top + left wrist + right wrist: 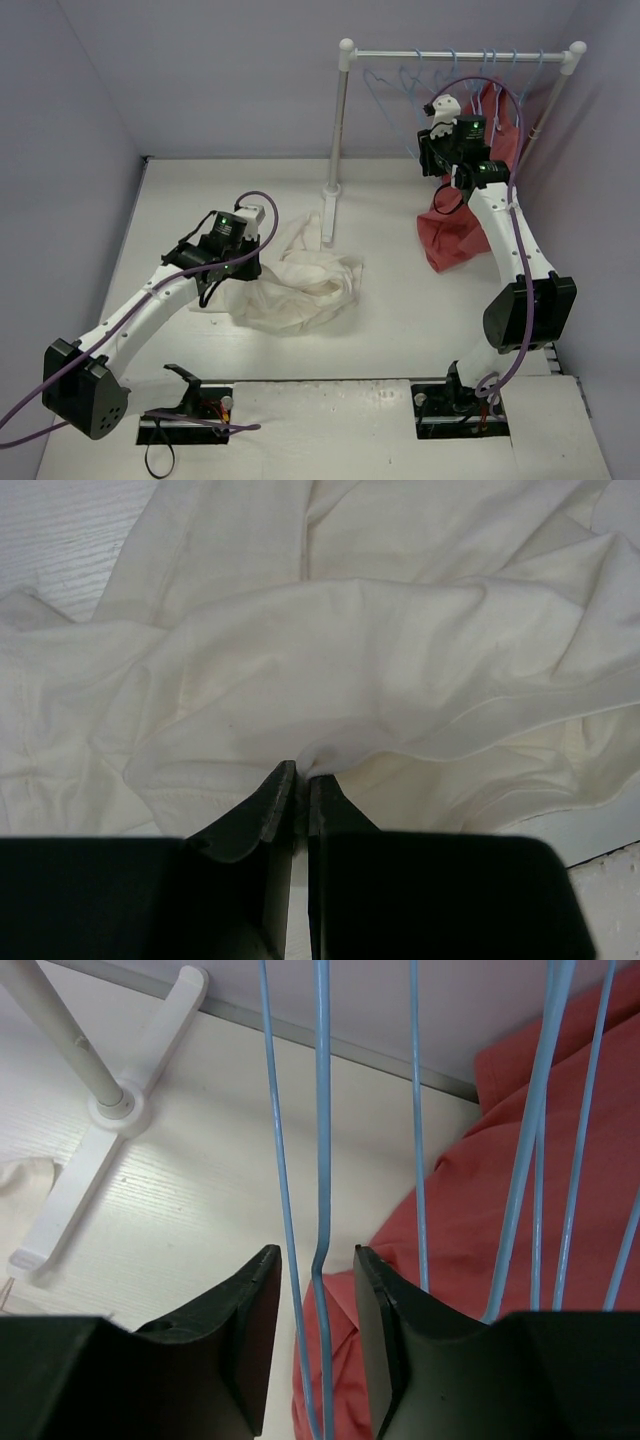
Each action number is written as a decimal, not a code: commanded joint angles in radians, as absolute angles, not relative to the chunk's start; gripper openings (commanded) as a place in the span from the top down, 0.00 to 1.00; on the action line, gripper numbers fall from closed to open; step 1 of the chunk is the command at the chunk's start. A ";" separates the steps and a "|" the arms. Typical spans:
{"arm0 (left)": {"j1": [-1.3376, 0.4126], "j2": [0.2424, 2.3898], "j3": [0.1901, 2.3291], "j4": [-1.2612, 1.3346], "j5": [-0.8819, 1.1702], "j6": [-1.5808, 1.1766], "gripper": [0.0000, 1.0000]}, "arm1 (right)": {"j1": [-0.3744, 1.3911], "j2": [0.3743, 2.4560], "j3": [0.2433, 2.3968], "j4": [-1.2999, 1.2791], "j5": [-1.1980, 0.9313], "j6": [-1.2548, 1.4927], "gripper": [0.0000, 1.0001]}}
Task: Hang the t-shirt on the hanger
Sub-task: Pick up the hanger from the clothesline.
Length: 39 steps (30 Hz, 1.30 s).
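The right claw stands spread. Its jaws straddle the thin wire of the light-blue hanger and have not yet met on it (a second wire passes just beside the left jaw). In the wrist view the wire's long axis runs from 12 to 6 o'clock, straight through the gap, so a plain closing should catch it. More hangers hang at 3 o'clock, near enough to snag, and the red-coral garment lies behind them.

The left claw is pressed together on a fold of the cream t-shirt. The shirt lies crumpled on the white tabletop, at about 8 o'clock from the right claw in the top view and well apart. The left arm is nearer the shirt, the right nearer the rail. The rack's white foot stands just beside the shirt.
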<state>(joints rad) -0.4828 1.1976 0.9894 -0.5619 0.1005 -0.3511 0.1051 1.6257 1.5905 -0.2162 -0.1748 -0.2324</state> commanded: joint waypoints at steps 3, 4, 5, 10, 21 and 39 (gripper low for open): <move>-0.477 1.178 1.009 -0.540 0.094 -0.337 1.00 | 0.101 1.619 1.647 -0.141 -0.210 -0.222 0.74; -0.477 1.178 1.010 -0.540 0.094 -0.337 1.00 | 0.101 1.622 1.647 -0.140 -0.210 -0.221 0.78; -0.477 1.179 1.011 -0.541 0.094 -0.337 1.00 | 0.100 1.623 1.646 -0.140 -0.211 -0.221 0.81; -0.477 1.179 1.009 -0.542 0.092 -0.337 1.00 | 0.101 1.629 1.658 -0.137 -0.223 -0.219 0.95; -0.477 1.184 1.011 -0.546 0.091 -0.337 1.00 | 0.102 1.552 1.689 -0.133 -0.229 -0.206 1.00; -0.477 1.186 1.013 -0.544 0.100 -0.331 1.00 | 0.105 1.276 1.384 -0.129 -0.195 -0.100 1.00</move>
<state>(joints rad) -0.4828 1.1976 0.9894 -0.5725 0.1002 -0.3484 0.1051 1.3646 1.4874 -0.1865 -0.2121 -0.1492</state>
